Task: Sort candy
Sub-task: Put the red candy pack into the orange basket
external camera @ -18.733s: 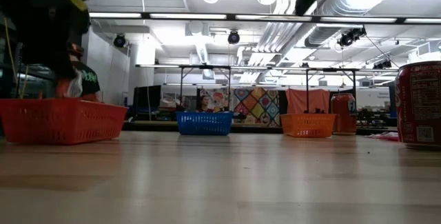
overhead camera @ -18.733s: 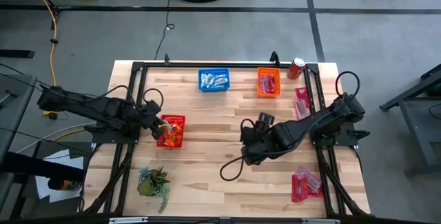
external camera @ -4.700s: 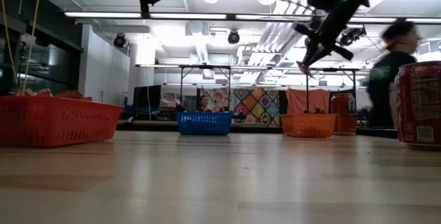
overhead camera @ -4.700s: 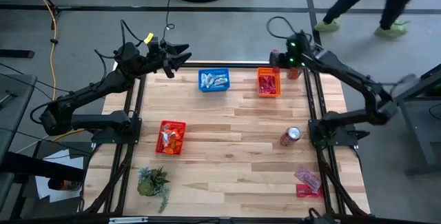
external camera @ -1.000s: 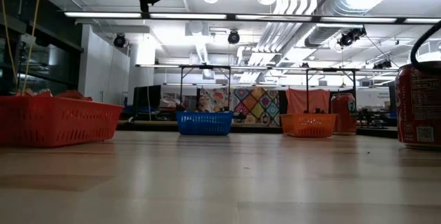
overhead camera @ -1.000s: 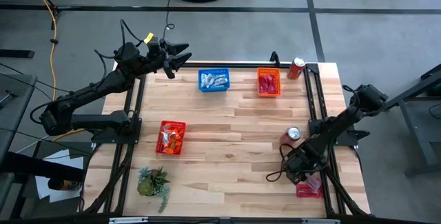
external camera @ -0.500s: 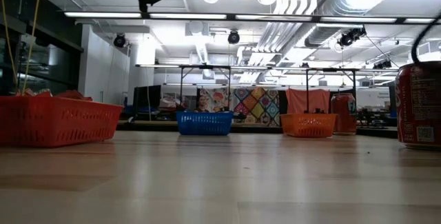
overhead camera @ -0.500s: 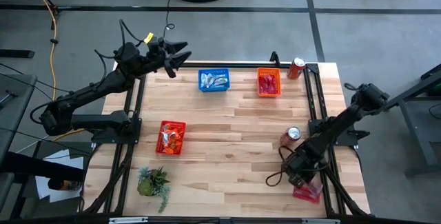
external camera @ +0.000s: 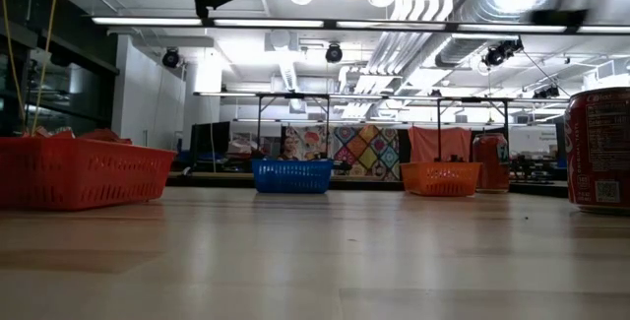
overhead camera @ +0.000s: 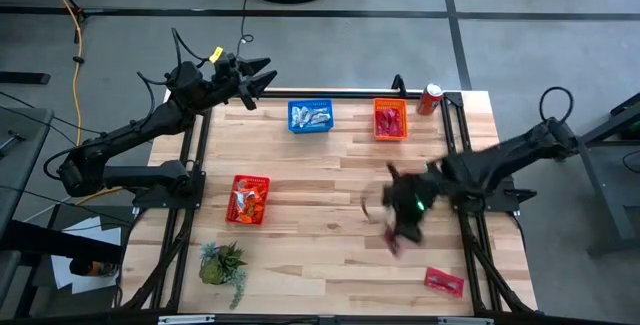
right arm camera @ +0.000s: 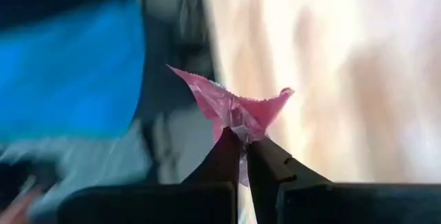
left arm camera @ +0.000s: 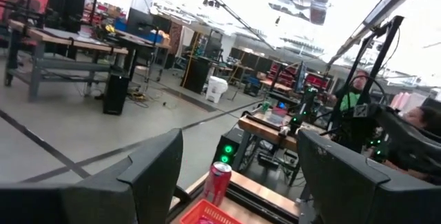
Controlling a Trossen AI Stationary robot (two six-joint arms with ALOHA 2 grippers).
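Candy first: a pink packet [right arm camera: 231,107] is pinched between the right gripper's [right arm camera: 242,145] fingers, jaws pressed together on its crimped edge, the rest of the wrapper fanning out past the tips. From above, that arm is a blur over the middle-right of the table [overhead camera: 300,265], the packet trailing just under the right gripper [overhead camera: 400,227]. One more red packet [overhead camera: 444,282] lies alone near the front right corner. The red basket [overhead camera: 247,197] sits on the left side with sorted candy in it; the blue basket [overhead camera: 310,117] and orange basket [overhead camera: 390,120] stand along the far edge, a can [overhead camera: 430,98] beside the orange one.

The left gripper [overhead camera: 258,77] hangs above the far left corner, jaws apart, holding nothing.

Judging by the colour, this packet likely belongs in the orange basket, though the red basket also seems to hold reddish pieces, so I would not swear to it. To do the carry well, the grip is thin, only on the wrapper's edge, so a smoother swing would lower the chance of it slipping. Come in above the basket rim, stop over its middle, then let go low so the packet drops inside and does not glance off the mesh wall.
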